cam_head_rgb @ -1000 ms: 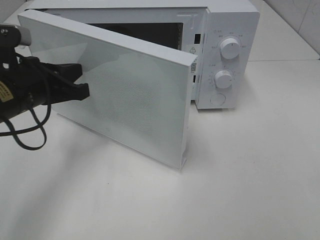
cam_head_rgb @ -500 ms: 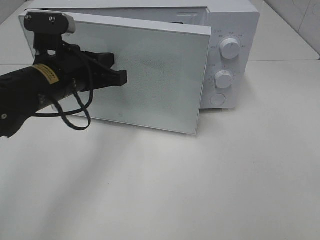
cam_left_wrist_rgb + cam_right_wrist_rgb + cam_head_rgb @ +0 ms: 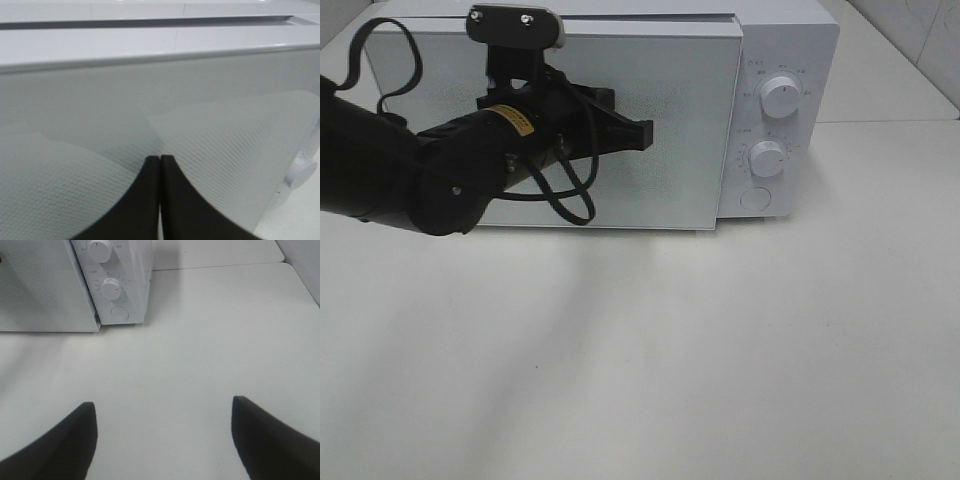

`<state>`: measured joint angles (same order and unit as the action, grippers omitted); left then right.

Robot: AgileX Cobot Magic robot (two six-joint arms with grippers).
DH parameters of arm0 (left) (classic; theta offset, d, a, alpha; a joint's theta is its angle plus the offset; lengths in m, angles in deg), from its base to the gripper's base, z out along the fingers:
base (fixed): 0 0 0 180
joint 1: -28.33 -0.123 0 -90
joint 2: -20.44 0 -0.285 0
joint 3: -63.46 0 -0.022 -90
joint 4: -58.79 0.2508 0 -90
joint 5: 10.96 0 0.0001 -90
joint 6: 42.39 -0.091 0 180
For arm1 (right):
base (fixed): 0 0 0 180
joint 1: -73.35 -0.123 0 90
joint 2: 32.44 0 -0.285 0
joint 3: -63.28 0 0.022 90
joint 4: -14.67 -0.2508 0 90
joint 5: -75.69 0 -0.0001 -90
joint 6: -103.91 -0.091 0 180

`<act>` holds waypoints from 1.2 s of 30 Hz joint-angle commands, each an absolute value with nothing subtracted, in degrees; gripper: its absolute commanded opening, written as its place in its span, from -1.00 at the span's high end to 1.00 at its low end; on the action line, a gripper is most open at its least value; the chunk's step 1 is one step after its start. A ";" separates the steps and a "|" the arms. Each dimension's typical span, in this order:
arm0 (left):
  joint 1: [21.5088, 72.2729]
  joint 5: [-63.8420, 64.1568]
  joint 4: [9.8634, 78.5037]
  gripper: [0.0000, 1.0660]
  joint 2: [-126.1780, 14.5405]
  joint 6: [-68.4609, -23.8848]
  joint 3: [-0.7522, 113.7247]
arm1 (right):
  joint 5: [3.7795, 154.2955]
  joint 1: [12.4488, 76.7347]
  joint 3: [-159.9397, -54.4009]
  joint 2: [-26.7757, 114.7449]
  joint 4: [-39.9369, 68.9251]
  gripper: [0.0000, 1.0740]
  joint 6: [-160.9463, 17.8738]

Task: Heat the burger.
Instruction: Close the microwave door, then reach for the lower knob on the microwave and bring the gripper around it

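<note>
The burger is hidden; no view shows it. The white microwave (image 3: 790, 40) stands at the back of the table, and its door (image 3: 680, 170) is nearly shut, still slightly ajar. My left gripper (image 3: 646, 135) is shut, with its black fingertips at the middle of the door. In the left wrist view the left gripper (image 3: 159, 161) shows its two fingers pressed together against the door panel (image 3: 235, 150), with nothing between them. My right gripper (image 3: 162, 402) hangs open and empty over the bare table, in front of and to the right of the microwave (image 3: 127, 275).
Two round knobs (image 3: 779, 96) (image 3: 767, 158) and a round button (image 3: 754, 198) sit on the microwave's right panel. The white table (image 3: 720, 360) spreads out in front. A tiled wall stands at the back right.
The left arm has swung right and pushed the microwave door from partly open to nearly shut. The right gripper has stayed open.
</note>
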<state>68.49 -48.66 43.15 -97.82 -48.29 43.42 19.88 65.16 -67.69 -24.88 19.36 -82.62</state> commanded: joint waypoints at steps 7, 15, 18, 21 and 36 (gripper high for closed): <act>71.07 -47.86 32.61 1.00 -103.03 -56.77 52.65 | 20.68 65.56 -67.81 -26.60 19.54 -0.37 -82.91; 71.36 -47.74 26.94 1.00 -106.18 -59.98 57.40 | 20.68 65.56 -67.81 -26.60 19.54 -0.37 -82.91; 71.36 -47.74 26.99 1.00 -106.58 -59.98 58.72 | 20.68 65.56 -67.81 -26.60 19.54 -0.37 -82.91; 71.30 -47.74 26.99 1.00 -107.21 -59.98 59.69 | 20.68 65.56 -67.81 -26.60 19.54 -0.37 -82.91; 75.14 -43.27 27.05 1.00 -105.38 -61.18 59.47 | 20.68 65.56 -67.81 -26.60 19.54 -0.37 -82.91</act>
